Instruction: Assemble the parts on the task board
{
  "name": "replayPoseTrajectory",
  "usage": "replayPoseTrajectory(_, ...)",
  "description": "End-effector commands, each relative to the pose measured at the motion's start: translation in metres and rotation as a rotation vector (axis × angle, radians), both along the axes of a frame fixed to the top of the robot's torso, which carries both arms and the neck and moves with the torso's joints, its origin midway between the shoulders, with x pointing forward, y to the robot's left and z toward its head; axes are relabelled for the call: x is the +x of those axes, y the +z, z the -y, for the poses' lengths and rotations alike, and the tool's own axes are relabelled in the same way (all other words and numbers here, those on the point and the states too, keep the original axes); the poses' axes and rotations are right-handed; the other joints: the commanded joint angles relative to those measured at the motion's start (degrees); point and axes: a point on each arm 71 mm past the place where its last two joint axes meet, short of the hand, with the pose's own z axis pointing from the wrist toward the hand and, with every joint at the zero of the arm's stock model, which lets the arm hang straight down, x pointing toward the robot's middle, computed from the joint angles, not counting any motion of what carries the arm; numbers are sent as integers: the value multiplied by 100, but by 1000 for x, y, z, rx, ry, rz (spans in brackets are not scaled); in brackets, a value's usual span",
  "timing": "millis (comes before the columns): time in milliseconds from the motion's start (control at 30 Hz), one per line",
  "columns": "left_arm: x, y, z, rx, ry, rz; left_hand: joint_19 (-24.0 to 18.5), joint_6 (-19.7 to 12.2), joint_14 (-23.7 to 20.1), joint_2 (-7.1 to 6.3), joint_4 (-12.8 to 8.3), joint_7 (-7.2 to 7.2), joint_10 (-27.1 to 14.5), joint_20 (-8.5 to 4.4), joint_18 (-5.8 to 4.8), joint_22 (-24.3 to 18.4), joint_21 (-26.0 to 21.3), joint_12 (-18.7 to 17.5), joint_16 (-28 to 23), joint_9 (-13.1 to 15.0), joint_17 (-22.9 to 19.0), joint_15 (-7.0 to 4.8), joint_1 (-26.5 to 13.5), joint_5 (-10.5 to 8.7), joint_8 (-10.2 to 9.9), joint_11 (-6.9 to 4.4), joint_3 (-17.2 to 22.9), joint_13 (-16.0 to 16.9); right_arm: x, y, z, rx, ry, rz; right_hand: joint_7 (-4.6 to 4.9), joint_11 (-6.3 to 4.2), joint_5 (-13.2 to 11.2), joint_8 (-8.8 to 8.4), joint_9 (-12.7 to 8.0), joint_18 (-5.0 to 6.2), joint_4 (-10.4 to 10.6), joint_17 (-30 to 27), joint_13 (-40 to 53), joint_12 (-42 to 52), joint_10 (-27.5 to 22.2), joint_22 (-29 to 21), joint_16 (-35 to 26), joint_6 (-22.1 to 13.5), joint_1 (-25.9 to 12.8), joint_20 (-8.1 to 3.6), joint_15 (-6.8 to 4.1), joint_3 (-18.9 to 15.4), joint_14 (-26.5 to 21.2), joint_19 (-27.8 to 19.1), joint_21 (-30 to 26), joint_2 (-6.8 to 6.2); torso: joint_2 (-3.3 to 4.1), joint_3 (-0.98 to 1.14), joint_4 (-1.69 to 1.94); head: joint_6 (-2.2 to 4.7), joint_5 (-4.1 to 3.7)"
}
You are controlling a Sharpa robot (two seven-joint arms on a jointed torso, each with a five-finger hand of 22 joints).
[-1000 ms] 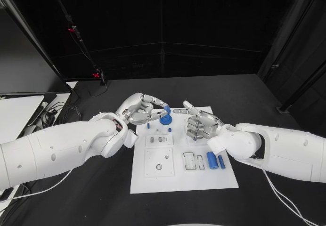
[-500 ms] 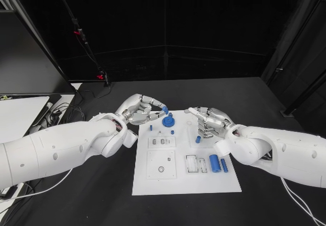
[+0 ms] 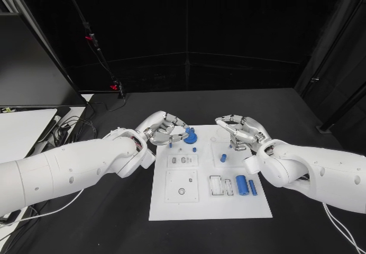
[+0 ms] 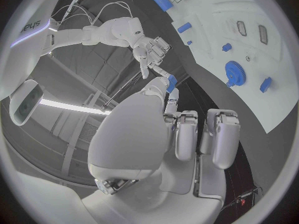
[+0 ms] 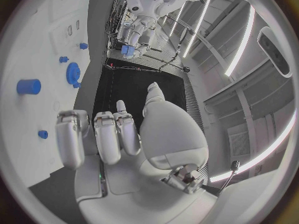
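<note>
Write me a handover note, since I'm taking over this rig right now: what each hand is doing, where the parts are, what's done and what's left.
Left hand: pinches a small blue part in its fingers, above the far left of the task board.
Right hand: holds nothing, fingers curled, over the board's far right.
On the board: blue gear at the far end, a few small blue pegs near the middle, two blue cylinders at the right edge.
Done: gear appears seated.
Left: place the held part, then likely the pegs and cylinders; several slots look unfilled.
</note>
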Motion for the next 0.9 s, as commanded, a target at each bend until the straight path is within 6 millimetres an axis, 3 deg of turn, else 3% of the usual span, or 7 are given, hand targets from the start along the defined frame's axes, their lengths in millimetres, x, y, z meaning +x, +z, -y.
replayPoseTrajectory(33,0,-4,0,66,10,35,598,126,599,40,-25,-94,619,-45,-38,1506,18,20,5,11,1510,-3,-5,40,25,3,-11,1508,1,6,4,-50,-52,97,224,51,55,57,-10,27,40,1509,1508,19,606,1416,14,47,34,60,35,-14,606,391,41,26,8,-2,11,19,-1)
replayPoseTrajectory(400,-5,-21,1,84,48,49,598,134,599,63,-37,-99,619,-43,-38,1506,18,20,5,14,1510,-2,15,42,28,1,-12,1508,2,9,9,-110,-56,162,229,58,77,82,-18,21,64,1509,1508,19,606,1423,14,57,31,69,42,-16,606,408,57,27,13,-4,11,-26,69)
replayPoseTrajectory(500,-7,-24,3,86,49,44,598,135,599,64,-38,-99,619,-43,-38,1506,18,20,5,14,1510,-2,17,42,29,1,-12,1508,3,9,8,-113,-57,167,228,58,85,93,-21,21,72,1509,1508,19,606,1423,14,64,32,72,44,-15,606,410,58,32,4,0,-4,-50,86)
replayPoseTrajectory(633,-8,-29,5,89,49,33,598,136,599,64,-40,-99,619,-43,-38,1506,18,20,5,14,1510,-2,19,41,29,0,-14,1508,3,9,9,-115,-60,171,227,57,87,95,-22,20,74,1509,1508,19,606,1425,14,63,33,72,45,-14,606,413,61,33,18,-2,8,-40,73)
replayPoseTrajectory(800,-10,-34,5,92,57,25,598,133,599,63,-43,-98,619,-43,-38,1506,18,20,5,14,1510,-2,21,41,27,0,-16,1508,3,9,9,-116,-63,173,225,55,93,95,-28,20,81,1509,1508,19,606,1425,14,52,34,74,45,-14,606,414,62,34,1,3,11,-93,41)
replayPoseTrajectory(900,-10,-36,5,94,65,21,598,130,599,61,-45,-97,619,-42,-38,1506,18,20,5,13,1510,-2,22,40,26,1,-19,1508,3,9,9,-116,-64,174,225,55,94,95,-29,20,81,1509,1508,19,606,1425,14,50,35,74,45,-14,606,415,62,33,7,2,9,-73,53)
